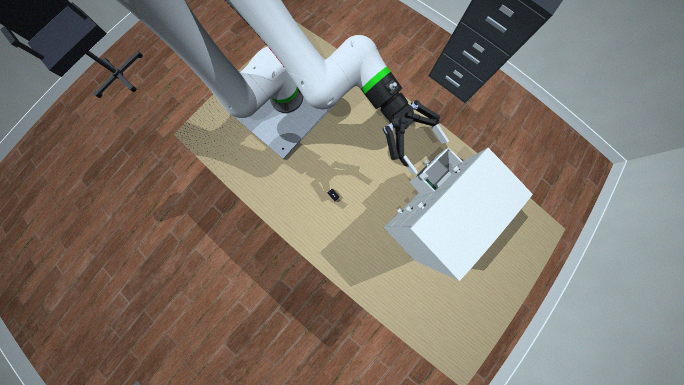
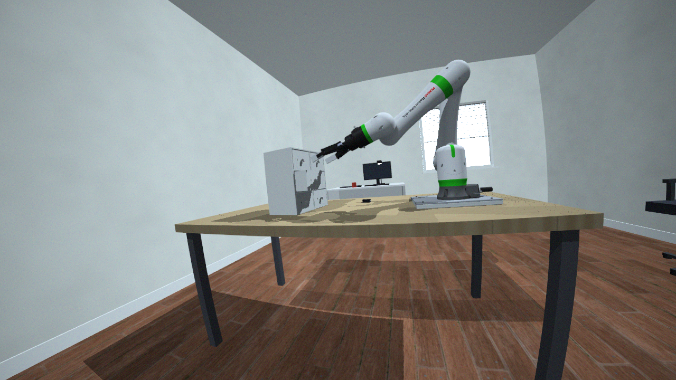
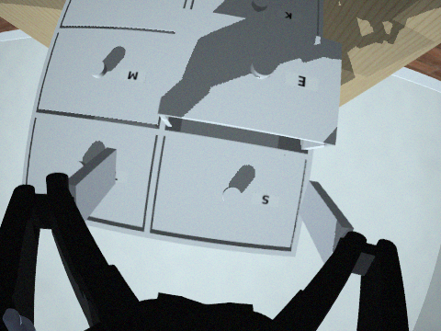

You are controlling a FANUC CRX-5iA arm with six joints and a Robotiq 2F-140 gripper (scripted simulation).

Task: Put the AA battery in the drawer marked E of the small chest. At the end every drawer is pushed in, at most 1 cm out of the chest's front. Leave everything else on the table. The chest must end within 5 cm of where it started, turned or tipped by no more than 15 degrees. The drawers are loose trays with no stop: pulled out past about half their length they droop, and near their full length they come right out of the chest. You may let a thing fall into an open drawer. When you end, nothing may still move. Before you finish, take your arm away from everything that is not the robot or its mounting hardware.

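Note:
The small white chest [image 1: 471, 210] [image 2: 279, 184] stands upright on the table. Its drawer E [image 3: 285, 106] is pulled partly out; in the top view the open drawer [image 1: 438, 167] shows from above. The AA battery [image 1: 430, 183] shows as a small green piece inside drawer E, by one side wall; the rest of it is hidden. The wrist view does not show it. My gripper [image 1: 429, 156] [image 2: 321, 160] [image 3: 210, 182] is open wide and empty, above drawer E and in front of the upper drawers, one finger to each side of drawer S [image 3: 193, 179].
Drawers M [image 3: 152, 92] and S look pushed in. Drawer K [image 3: 294, 28] is partly in view. A small black object [image 1: 333, 194] [image 2: 366, 200] lies on the table [image 1: 267, 210] [image 2: 425, 228], between the chest and the robot's base plate [image 1: 267, 131].

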